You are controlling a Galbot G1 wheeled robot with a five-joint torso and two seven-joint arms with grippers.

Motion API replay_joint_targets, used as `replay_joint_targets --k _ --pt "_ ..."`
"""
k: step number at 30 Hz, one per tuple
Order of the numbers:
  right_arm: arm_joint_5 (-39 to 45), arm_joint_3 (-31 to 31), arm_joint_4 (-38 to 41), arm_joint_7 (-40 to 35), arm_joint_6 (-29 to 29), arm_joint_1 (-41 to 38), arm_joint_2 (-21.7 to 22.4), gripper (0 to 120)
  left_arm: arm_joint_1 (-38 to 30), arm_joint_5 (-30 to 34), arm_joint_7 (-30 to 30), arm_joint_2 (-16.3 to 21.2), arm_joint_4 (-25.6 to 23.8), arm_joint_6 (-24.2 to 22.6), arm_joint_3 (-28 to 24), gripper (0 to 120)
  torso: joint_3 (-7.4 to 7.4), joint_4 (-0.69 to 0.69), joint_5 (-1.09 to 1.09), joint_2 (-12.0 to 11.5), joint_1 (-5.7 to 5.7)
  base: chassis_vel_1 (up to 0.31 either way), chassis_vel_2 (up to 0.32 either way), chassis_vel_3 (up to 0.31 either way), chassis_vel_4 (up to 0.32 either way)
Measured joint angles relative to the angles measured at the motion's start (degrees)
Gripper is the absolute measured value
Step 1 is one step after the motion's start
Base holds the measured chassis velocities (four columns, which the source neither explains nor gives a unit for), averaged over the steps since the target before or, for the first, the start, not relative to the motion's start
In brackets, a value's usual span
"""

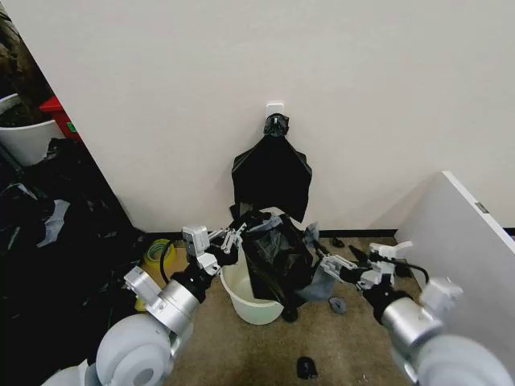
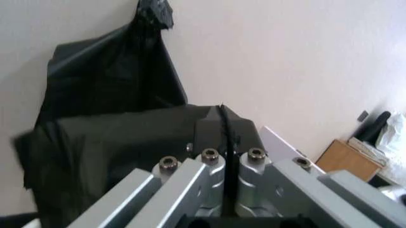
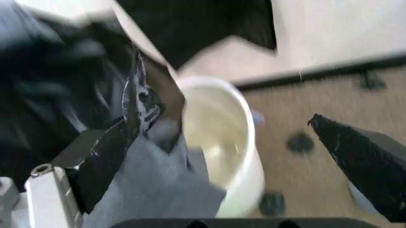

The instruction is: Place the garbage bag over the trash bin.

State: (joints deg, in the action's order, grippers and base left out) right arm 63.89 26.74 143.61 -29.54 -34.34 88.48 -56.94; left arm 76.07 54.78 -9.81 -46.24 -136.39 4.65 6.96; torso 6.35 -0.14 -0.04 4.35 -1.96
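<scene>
bag vs bin: the bag (image 1: pixel 278 256) hung over the far-right part of the bin (image 1: pixel 245 299), draped across the rim there, while the near-left part of the mouth lay uncovered; the film had yet to go round the rim, I judged
bag axis: its long run sloped from the left claw's corner, up by the wall, down toward the right claw's side
left claw (image 1: pixel 228 239): just above the bin's far-left rim, fingers pressed together on a fold of bag; in the left wrist view the black film (image 2: pixel 223 124) ran edge-on between the closed fingertips
right claw (image 1: pixel 328 264): just right of the bin, at the bag's lower right edge; in the right wrist view the fingers stood wide apart, one (image 3: pixel 117 147) against the film, the other (image 3: pixel 362 152) clear over the floor, so no grip that I could see
nearer arm: left, close over the rim
arm pose: both forearms reached forward and low from the shoulders, converging on the bin
behind: a knotted bag bunch (image 1: pixel 272 173) hung on the wall
</scene>
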Motion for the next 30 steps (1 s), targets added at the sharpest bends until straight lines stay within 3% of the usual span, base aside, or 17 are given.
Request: replay_joint_targets --k 10,14,24,30 --pt "19.1 4.4 -0.2 -6.6 -0.9 0.6 -1.9 100 2.6 -2.7 0.7 -2.7 1.8 1.3 -0.3 0 0.00 0.00 0.00 0.0 0.00 0.000 0.000 0.000 0.000" --pt "29.3 5.1 -0.2 -10.5 -5.0 1.2 -3.9 100 2.1 -3.0 0.7 -3.9 3.5 1.5 -0.8 0 0.00 -0.01 0.00 0.0 0.00 0.000 0.000 0.000 0.000" --pt "27.3 2.1 -0.3 -9.7 -5.5 -0.3 -6.8 100 2.3 -3.1 0.8 -4.4 3.7 1.5 -1.3 0 0.00 0.00 0.00 0.0 0.00 0.000 0.000 0.000 0.000" --pt "24.2 1.1 -0.3 -7.2 -6.7 0.1 -8.3 79 2.7 -3.1 1.1 -4.5 3.2 1.5 -1.2 0 0.00 0.00 0.00 0.0 0.00 0.000 0.000 0.000 0.000"
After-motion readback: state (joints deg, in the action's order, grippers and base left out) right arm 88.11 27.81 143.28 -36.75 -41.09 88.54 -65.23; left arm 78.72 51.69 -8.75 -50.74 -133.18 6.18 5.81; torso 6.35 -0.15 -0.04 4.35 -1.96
